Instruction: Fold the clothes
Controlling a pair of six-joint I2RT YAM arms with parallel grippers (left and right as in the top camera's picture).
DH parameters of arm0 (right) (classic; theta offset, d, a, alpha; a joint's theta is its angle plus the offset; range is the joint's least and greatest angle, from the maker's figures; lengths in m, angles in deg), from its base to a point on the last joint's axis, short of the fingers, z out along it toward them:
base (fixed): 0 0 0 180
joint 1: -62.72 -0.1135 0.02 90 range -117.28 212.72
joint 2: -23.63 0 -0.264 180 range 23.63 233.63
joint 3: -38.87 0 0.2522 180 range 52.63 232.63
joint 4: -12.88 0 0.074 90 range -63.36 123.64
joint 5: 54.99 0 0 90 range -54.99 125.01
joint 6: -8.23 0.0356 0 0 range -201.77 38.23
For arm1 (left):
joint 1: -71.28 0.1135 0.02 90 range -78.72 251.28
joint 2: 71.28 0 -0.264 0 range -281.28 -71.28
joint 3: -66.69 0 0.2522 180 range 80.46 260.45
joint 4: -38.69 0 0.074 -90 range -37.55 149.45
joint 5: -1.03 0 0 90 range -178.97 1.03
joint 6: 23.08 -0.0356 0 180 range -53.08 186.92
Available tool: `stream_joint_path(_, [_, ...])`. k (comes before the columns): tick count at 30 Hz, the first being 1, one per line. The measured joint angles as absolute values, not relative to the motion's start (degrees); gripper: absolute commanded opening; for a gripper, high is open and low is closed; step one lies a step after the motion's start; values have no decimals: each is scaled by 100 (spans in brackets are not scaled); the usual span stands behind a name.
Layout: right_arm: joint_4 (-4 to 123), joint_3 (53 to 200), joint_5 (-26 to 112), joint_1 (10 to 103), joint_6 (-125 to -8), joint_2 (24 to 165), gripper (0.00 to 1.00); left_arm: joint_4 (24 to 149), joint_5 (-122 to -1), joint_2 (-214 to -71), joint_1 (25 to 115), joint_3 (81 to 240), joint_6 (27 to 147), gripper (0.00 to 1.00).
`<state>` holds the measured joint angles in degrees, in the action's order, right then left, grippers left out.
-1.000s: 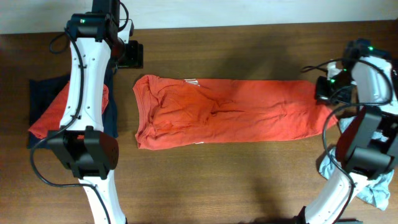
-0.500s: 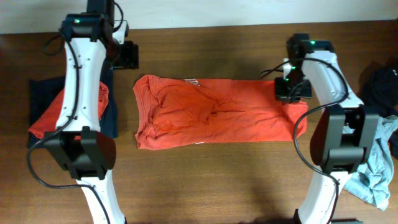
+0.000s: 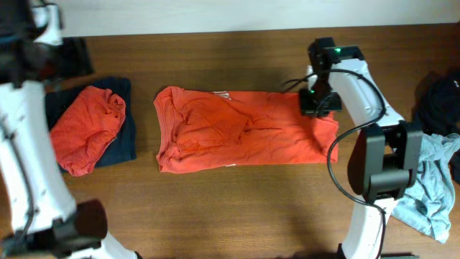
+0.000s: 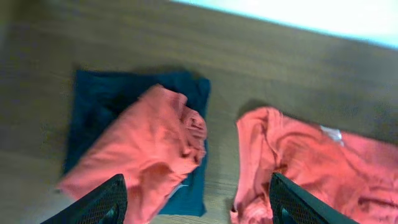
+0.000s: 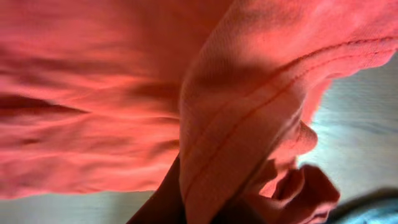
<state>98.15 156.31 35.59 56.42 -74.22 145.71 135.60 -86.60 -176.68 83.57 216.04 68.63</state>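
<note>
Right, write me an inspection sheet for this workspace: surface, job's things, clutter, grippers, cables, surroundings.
Surface: wooden table, bare wood around the cloth.
Job's things: red-orange T-shirt spread at centre; red-orange garment lying on a navy garment at the left; crumpled grey-blue garment and black garment at the right edge.
Clutter: nothing seen.
Grippers: left gripper jaws open, empty, above the left pile; right gripper jaws shut on the T-shirt's right end.
Cables: black cable looping beside the right arm.
Surroundings: pale strip beyond the table's far edge.

Overhead looks straight down; all three views share the red-orange T-shirt (image 3: 244, 137).
</note>
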Motion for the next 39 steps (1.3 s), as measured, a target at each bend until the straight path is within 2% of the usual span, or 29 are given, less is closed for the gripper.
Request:
stream_joint_path(11, [9056,15987,3874,4007,-6915,14571,4,13508,-8660,-17454,8587,21622,6863,73])
stream_joint_path(18, [8121,16044,4162,3163,-6676,14569,4,13451,-8660,-17459,8587,21622,6863,73])
stream_joint_path(26, [7137,16046,4269,2590,-6392,14569,4,13451,-8660,-17478,8587,21622,6863,73])
stream_joint_path(39, [6667,16046,4691,2085,-6180,14571,4,13451,-8655,-17478,8587,21622,6863,73])
